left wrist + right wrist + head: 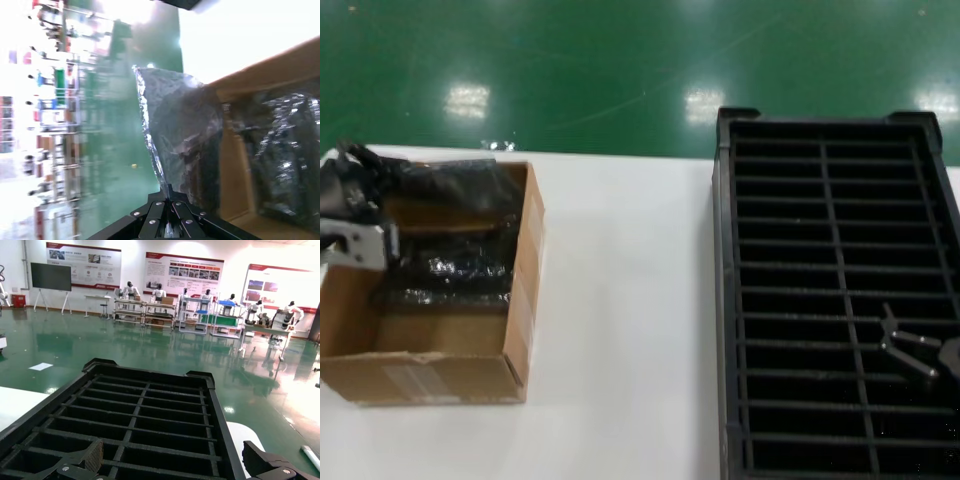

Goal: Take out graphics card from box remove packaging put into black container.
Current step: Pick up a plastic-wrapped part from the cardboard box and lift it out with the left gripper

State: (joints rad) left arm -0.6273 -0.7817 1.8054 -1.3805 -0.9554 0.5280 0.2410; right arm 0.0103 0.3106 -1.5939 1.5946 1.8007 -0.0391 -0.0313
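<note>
My left gripper (390, 182) hangs over the far left corner of the brown cardboard box (520, 300). It is shut on the edge of the packaging (455, 185), a crinkly grey translucent bag raised above the box. In the left wrist view the bag (175, 125) rises from the closed fingertips of the left gripper (167, 194). The graphics card is hidden by the bag. My right gripper (902, 346) hovers open over the near right slots of the black container (725, 300). The right wrist view shows that gripper (175, 461) empty above the container's ribs (135, 415).
Glossy dark wrapping lies inside the box, also visible in the left wrist view. The white table (620, 300) stretches between box and container. Green floor (620, 70) lies beyond the table's far edge.
</note>
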